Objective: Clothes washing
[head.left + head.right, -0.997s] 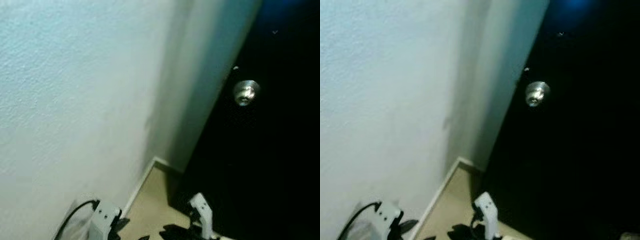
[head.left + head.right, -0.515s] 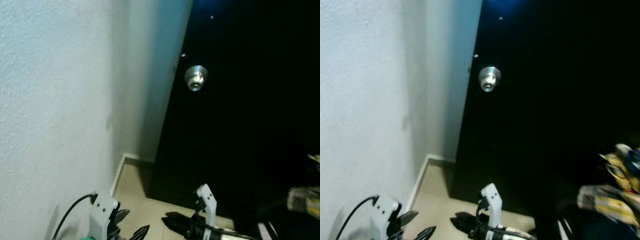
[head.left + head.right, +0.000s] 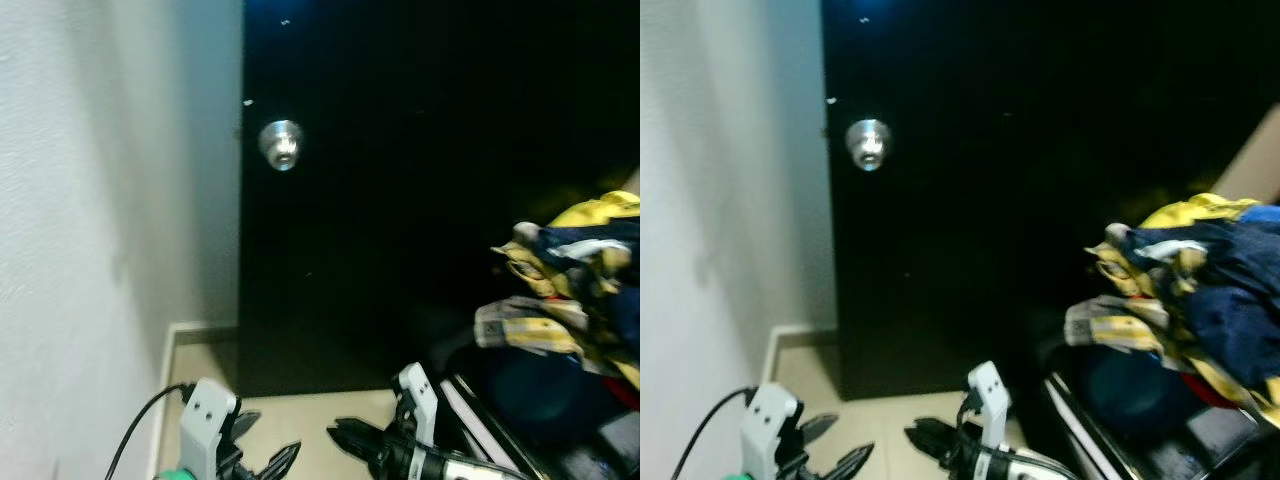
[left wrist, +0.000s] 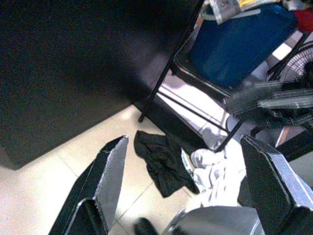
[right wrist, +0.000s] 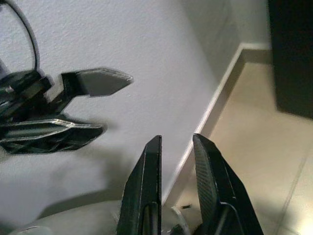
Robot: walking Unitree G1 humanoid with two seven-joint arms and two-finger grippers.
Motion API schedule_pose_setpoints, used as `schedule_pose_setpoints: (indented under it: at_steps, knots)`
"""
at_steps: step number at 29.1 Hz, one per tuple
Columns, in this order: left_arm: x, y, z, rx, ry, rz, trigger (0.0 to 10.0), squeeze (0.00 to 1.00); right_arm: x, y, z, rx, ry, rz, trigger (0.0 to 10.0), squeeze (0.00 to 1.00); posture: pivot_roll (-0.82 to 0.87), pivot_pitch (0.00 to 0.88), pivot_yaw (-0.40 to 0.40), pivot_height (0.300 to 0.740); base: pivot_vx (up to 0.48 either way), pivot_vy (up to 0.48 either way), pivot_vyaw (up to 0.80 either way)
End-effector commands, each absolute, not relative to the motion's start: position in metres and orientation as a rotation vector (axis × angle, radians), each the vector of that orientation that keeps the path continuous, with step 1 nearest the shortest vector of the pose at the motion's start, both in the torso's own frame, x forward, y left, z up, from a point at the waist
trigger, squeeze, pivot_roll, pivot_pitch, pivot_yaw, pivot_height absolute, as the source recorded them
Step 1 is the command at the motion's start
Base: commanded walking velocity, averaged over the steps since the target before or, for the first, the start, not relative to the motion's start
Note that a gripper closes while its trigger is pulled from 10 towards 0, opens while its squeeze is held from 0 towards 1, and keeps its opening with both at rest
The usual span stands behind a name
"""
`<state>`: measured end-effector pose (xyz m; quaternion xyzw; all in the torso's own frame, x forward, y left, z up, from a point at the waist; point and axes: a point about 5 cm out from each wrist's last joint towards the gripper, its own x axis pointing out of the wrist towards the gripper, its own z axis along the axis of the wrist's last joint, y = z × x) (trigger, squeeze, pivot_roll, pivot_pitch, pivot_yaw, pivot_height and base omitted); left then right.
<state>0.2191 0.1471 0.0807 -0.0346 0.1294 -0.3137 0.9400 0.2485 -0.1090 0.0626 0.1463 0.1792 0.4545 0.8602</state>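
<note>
- A heap of yellow, navy and white clothes (image 3: 1185, 290) lies at the right, piled over a blue bucket (image 4: 239, 44) on a black metal-framed rack (image 4: 190, 73).
- A crumpled black garment (image 4: 164, 161) lies on the beige tiled floor (image 4: 44, 196) beside the rack's leg.
- The left tool (image 4: 183, 188) hangs low at the near left, its fingers spread wide and released.
- The right tool (image 5: 176, 183) points toward the white wall (image 5: 146, 73), fingers nearly together, gripping nothing.
- A black door (image 3: 400, 150) with a round silver knob (image 3: 281, 145) stands far behind.
</note>
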Motion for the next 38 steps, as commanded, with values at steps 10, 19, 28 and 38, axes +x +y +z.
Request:
schedule_pose_setpoints:
  at_steps: [10, 19, 28, 38]
  knots:
    - [0.232, 0.155, 0.080, -0.036, 0.220, -0.514, 10.0, 0.00, 0.251, -0.113, 0.060, 0.286, 0.365, 0.926, 10.0, 0.00, 0.03, 0.076, -0.019, 0.740, 0.000, 0.000, -0.80]
    - [0.243, 0.168, 0.088, 0.005, 0.221, -0.535, 10.0, 0.00, 0.258, -0.103, 0.059, 0.295, 0.321, 0.879, 10.0, 0.00, 0.04, 0.055, 0.066, 0.740, 0.000, 0.000, -0.80]
    - [0.256, 0.165, 0.094, -0.005, 0.184, -0.507, 10.0, 0.00, 0.262, -0.104, 0.064, 0.287, 0.301, 0.877, 10.0, 0.00, 0.04, 0.055, 0.060, 0.740, 0.000, 0.000, -0.80]
    - [0.263, 0.165, 0.124, -0.068, 0.018, -0.412, 10.0, 0.00, 0.274, -0.095, 0.089, 0.305, 0.197, 0.872, 10.0, 0.00, 0.05, 0.062, 0.027, 0.740, 0.000, 0.000, -0.44]
